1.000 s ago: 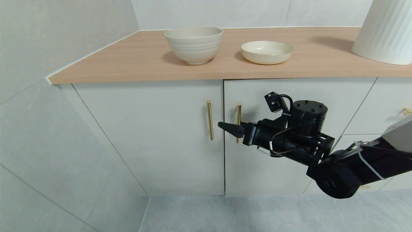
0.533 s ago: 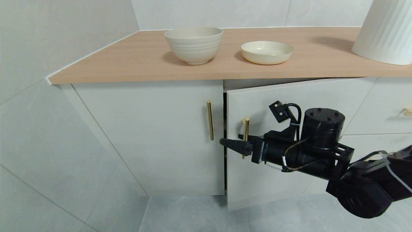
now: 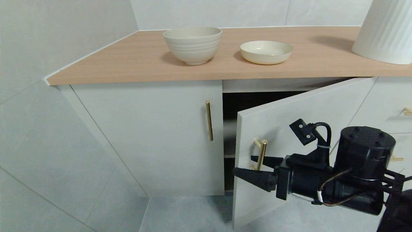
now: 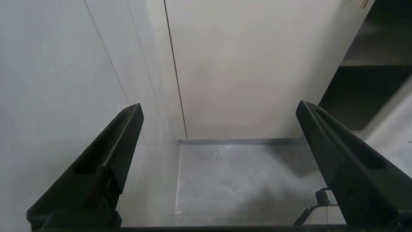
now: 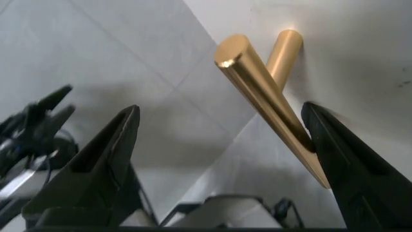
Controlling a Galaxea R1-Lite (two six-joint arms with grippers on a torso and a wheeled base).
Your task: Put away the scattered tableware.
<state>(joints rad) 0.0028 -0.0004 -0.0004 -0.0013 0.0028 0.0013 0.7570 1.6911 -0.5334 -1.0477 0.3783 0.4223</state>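
A ribbed cream bowl and a shallow cream dish stand side by side on the wooden counter. Below them the right cabinet door stands partly swung out. My right gripper is open, with the door's gold bar handle between its two black fingers. The right wrist view has that handle slanting across the gap of the right gripper. My left gripper is open and holds nothing, low in front of the cabinet and the grey floor.
The left cabinet door is closed, with its gold handle beside the gap. The opening shows a dark interior with a shelf. A tall white ribbed vessel stands on the counter at the right. A tiled wall closes the left.
The right cabinet door has swung from closed to partly open. My right arm drew back with the handle between its fingers.
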